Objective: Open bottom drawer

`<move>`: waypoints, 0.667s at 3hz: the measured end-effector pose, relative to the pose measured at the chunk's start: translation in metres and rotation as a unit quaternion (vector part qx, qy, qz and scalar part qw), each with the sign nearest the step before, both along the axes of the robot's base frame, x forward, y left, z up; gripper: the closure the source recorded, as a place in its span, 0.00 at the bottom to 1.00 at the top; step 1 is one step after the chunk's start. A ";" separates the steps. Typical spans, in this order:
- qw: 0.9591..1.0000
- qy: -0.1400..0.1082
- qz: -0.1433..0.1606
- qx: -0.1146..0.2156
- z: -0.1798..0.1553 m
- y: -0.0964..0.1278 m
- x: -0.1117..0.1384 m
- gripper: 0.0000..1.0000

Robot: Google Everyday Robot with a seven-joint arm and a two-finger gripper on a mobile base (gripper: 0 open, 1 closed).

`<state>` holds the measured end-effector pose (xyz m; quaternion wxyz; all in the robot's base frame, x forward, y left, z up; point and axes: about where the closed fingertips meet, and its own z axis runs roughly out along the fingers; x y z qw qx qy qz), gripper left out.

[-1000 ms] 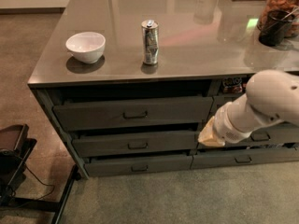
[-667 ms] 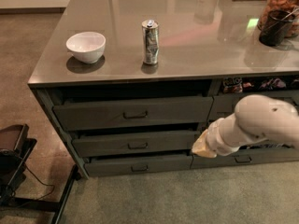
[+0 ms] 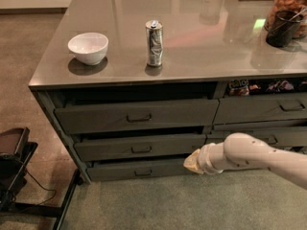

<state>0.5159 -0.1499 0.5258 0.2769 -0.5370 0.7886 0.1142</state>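
Since the hand (image 3: 192, 162), shut, hangs by the end of the bottom drawer (image 3: 120, 170), away from its handle (image 3: 143, 173), it could miss the pull.

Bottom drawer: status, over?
Claw low by bottom drawer right end, short of handle. Drawer looks shut. Nothing between claw and handle.

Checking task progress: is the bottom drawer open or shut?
Shut: the front of the bottom drawer sits set back beneath the drawer above. The pincer is by its right end, away from the handle.
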 end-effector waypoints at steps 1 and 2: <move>1.000 0.023 -0.005 0.017 -0.037 0.007 -0.008 1.00; 1.000 0.021 -0.003 0.015 -0.032 0.007 -0.007 1.00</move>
